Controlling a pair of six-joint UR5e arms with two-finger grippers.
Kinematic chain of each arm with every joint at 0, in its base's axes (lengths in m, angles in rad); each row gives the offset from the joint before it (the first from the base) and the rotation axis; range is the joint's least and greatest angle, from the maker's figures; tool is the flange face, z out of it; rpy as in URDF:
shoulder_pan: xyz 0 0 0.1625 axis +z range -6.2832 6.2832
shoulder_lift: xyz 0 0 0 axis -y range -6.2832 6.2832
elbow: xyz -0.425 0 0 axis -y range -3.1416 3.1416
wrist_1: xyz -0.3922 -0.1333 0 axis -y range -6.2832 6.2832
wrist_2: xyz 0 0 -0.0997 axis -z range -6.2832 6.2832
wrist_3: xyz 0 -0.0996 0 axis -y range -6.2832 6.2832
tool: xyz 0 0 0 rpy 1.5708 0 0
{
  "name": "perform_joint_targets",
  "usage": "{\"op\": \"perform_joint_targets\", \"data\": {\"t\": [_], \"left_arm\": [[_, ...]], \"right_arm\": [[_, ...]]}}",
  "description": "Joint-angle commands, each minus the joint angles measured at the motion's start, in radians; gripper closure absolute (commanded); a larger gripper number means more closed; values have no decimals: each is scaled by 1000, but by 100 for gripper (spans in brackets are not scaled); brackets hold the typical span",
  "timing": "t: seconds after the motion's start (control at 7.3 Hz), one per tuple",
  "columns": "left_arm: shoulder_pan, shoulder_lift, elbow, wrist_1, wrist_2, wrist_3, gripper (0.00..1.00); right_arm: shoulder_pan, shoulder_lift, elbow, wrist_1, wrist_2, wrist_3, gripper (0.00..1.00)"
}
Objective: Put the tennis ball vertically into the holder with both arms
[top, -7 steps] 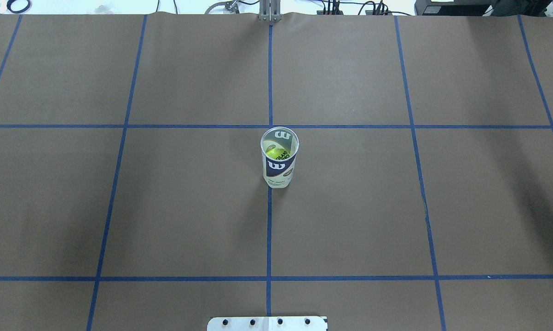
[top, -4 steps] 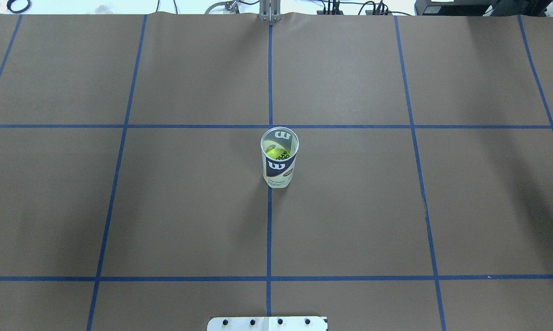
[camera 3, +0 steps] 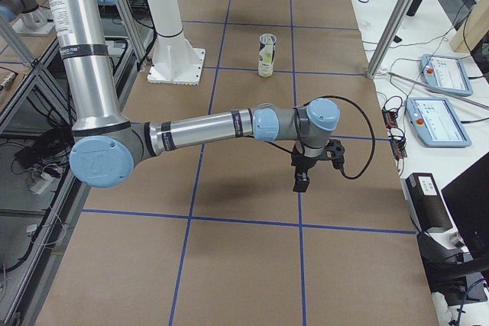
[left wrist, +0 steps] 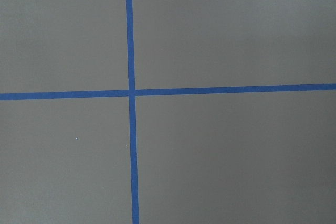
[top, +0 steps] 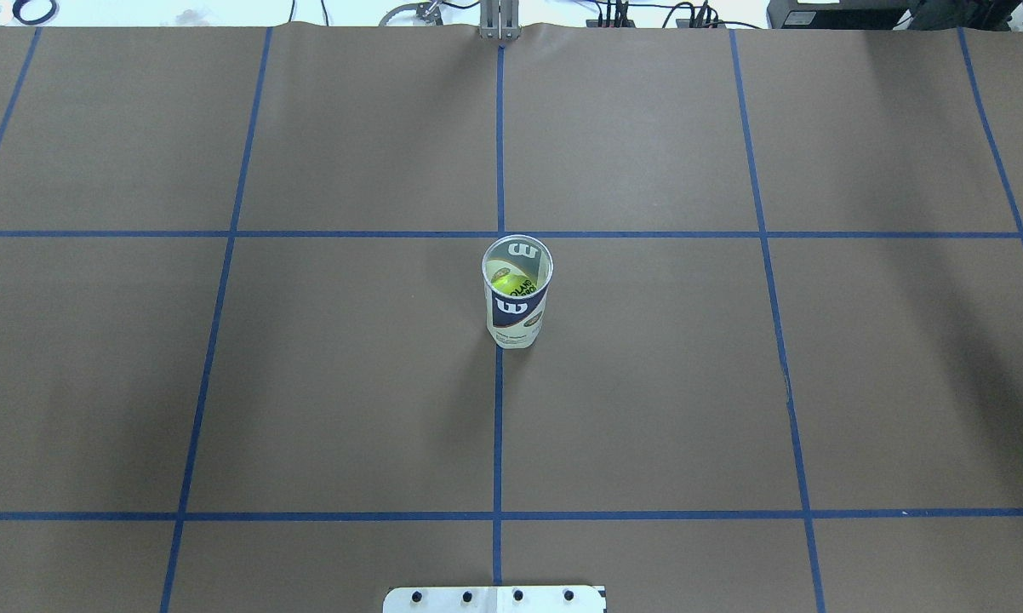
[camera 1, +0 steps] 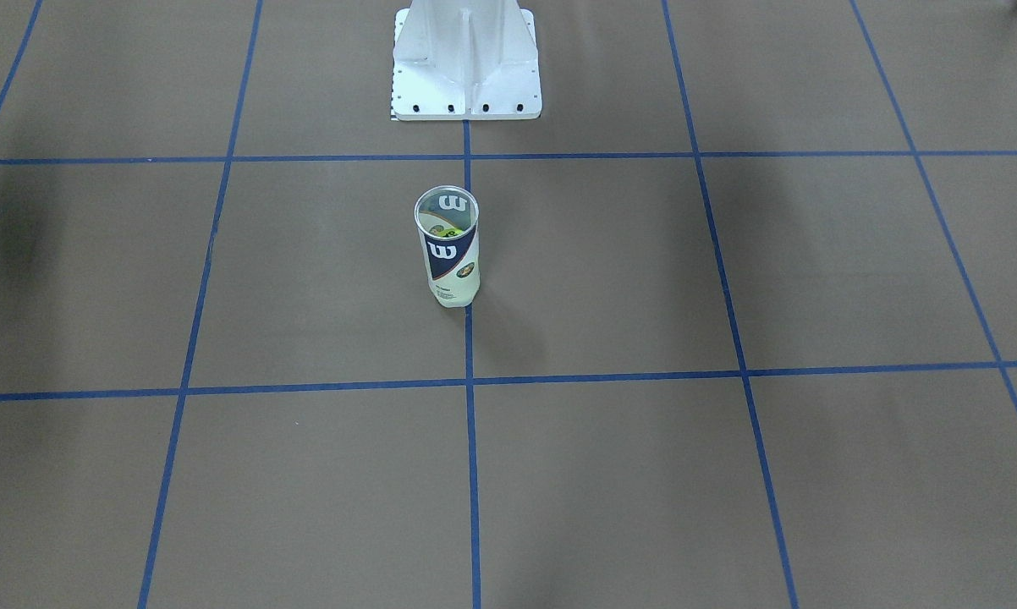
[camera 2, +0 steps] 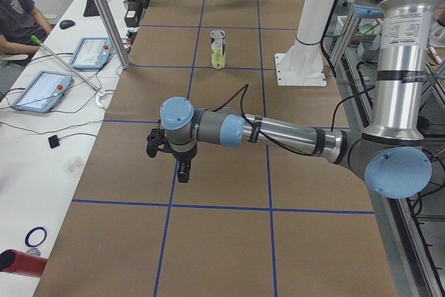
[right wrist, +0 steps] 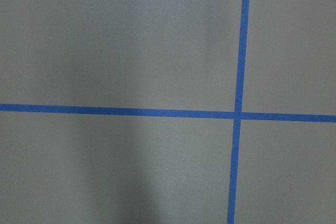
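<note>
The holder [top: 516, 294] stands upright at the table's middle, open end up, with its navy "W" label; it also shows in the front view [camera 1: 447, 245] and both side views [camera 2: 218, 49] [camera 3: 267, 55]. A yellow-green tennis ball [top: 505, 277] sits inside it. My left gripper [camera 2: 183, 170] hangs over the table far from the holder, seen only in the left side view. My right gripper [camera 3: 301, 181] hangs likewise, seen in the right side view and just at the top edge of the left one. I cannot tell whether either is open or shut. Both wrist views show only brown paper and blue tape.
The white pedestal base [camera 1: 466, 63] stands behind the holder. Blue tape lines [top: 498, 426] grid the brown table cover. Side benches hold tablets [camera 2: 40, 90] [camera 3: 432, 120] and cables. A seated operator [camera 2: 14, 12] is at the far left bench.
</note>
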Motion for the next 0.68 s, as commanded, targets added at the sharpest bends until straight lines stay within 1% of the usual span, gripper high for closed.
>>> {"op": "perform_joint_targets", "data": {"t": [0.0, 0.27, 0.55], "left_arm": [[0, 0, 1, 0, 1, 2, 1], [0, 4, 0, 0, 0, 0, 1], [0, 3, 3, 0, 0, 2, 1]], "right_arm": [[-1, -6, 1, 2, 7, 12, 0], [-1, -3, -8, 3, 5, 40, 0], [-1, 3, 3, 5, 5, 156, 0]]}}
